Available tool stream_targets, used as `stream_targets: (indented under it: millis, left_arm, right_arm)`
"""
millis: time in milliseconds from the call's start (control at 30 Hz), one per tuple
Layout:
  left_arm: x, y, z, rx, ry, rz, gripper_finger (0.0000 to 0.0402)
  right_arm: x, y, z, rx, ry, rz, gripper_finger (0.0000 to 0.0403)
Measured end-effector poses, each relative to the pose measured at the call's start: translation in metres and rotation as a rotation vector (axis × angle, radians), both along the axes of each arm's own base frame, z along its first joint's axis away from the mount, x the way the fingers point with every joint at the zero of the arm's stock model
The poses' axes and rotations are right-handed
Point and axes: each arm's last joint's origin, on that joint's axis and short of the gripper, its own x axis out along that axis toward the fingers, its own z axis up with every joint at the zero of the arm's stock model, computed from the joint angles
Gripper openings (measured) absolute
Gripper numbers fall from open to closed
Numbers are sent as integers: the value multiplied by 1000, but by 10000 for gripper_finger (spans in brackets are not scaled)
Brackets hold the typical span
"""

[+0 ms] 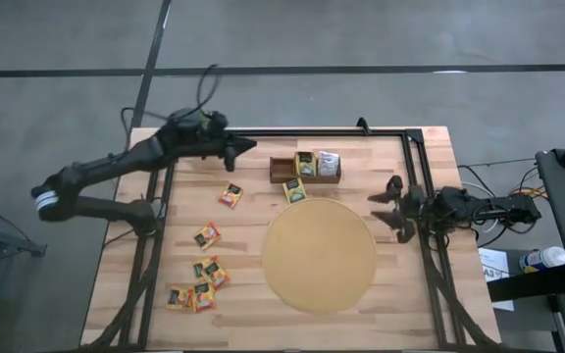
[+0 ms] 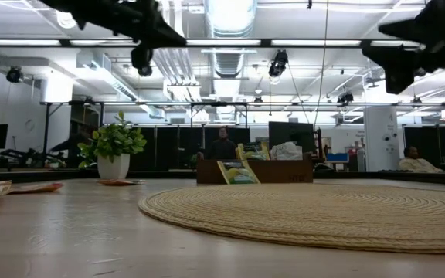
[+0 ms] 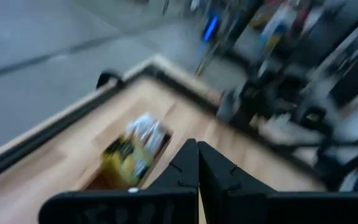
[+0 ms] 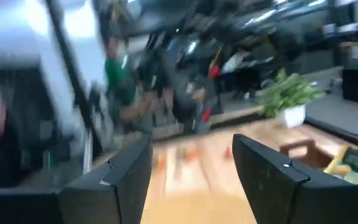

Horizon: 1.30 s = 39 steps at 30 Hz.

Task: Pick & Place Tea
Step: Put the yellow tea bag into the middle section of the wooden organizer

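Note:
Tea sachets stand in the brown wooden tray (image 1: 305, 167) at the far middle of the table. One yellow-green sachet (image 1: 294, 190) leans against the tray's near side. Several more orange and yellow-green sachets (image 1: 207, 234) lie flat on the table's left half. My left gripper (image 1: 246, 147) hangs in the air left of the tray, shut with nothing between its fingers (image 3: 197, 163). My right gripper (image 1: 385, 202) is moving over the right side of the table, open and holding nothing (image 4: 191, 180).
A large round woven mat (image 1: 319, 257) covers the table's near middle. A black frame rail (image 1: 312, 131) runs along the far edge and another (image 1: 425, 196) runs down the right side. Bare wood lies between the loose sachets and the mat.

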Motion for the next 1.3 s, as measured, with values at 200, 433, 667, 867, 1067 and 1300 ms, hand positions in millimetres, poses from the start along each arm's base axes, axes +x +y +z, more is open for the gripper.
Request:
stream_targets:
  millis: [200, 433, 667, 867, 1067, 1300]
  left_arm:
    - [-24, -14, -8, -24, -81, 25, 0]
    - [-43, -25, -20, -93, -114, 30, 0]
    - [-68, -40, -45, -77, -155, 28, 0]
    - [-91, -51, -73, -125, -256, 87, 0]
    - [-106, -59, -91, -176, -366, 87, 0]
    - [-115, -64, -90, -156, -426, 77, 0]
  right_arm:
    - [-3, -10, 7, 406, -134, -285, 221]
    - [-1, -12, 19, 447, -83, -267, 221]
    - [1, -19, 62, 446, 123, -387, 221]
    - [20, -29, 104, 371, 372, -431, 221]
    - [64, -49, 141, 163, 515, -359, 221]
    - [115, -84, 168, 126, 675, -341, 221]
